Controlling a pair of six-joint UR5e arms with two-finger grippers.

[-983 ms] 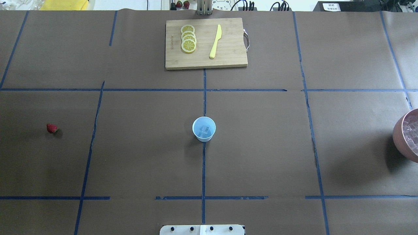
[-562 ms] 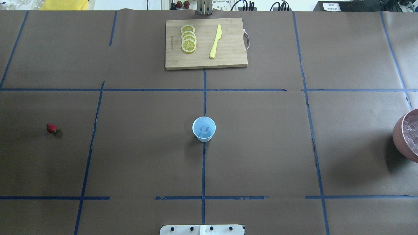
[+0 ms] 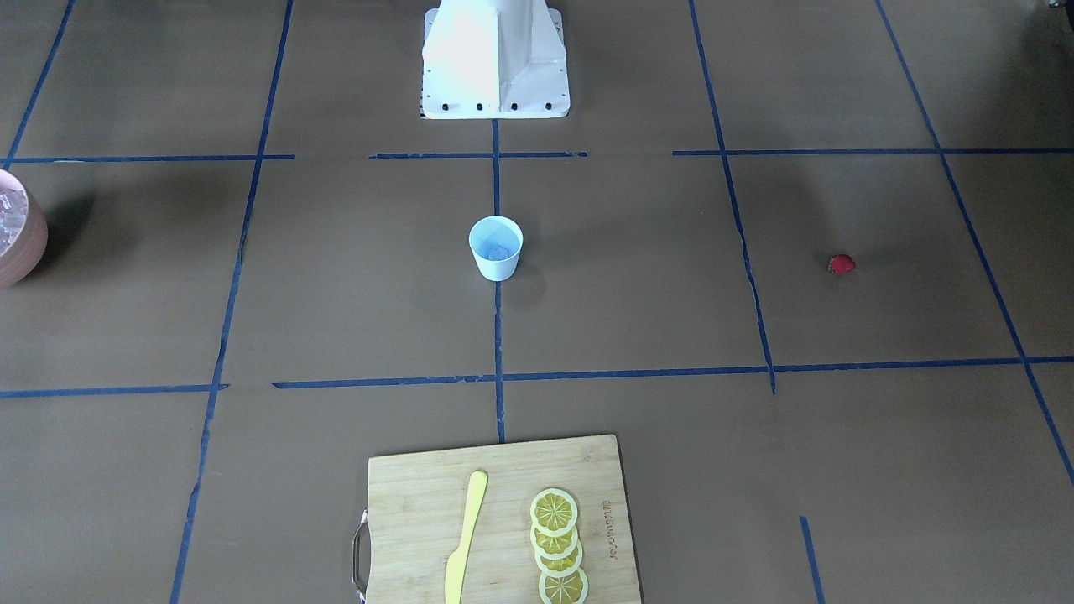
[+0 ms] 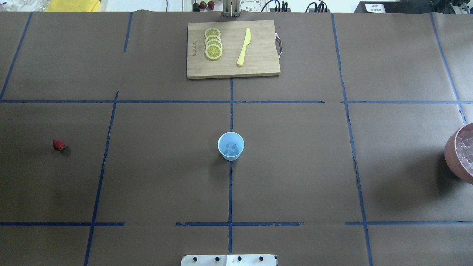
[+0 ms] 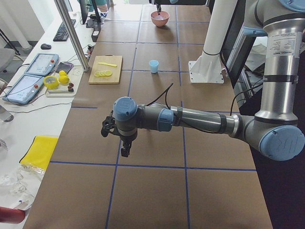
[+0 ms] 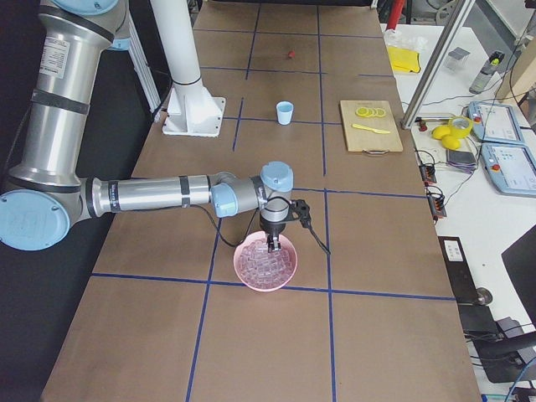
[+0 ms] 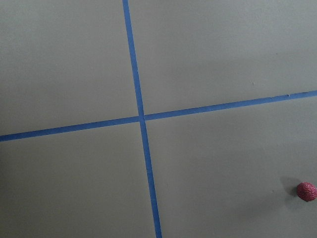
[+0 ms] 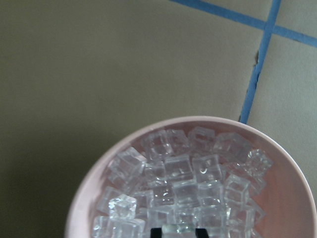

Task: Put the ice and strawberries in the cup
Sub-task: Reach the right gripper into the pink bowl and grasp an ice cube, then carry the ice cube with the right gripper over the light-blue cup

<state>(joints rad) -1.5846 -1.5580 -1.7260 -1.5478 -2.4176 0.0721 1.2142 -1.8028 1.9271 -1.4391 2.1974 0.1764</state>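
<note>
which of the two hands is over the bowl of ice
The right hand, poised over the pink bowl heaped with ice cubes; the left hand hangs over bare table paper near the strawberry.

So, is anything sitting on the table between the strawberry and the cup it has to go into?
Nothing visible does. Between the strawberry and the cup lies only brown paper crossed by a blue tape line. The cutting board sits well off that path.
</note>
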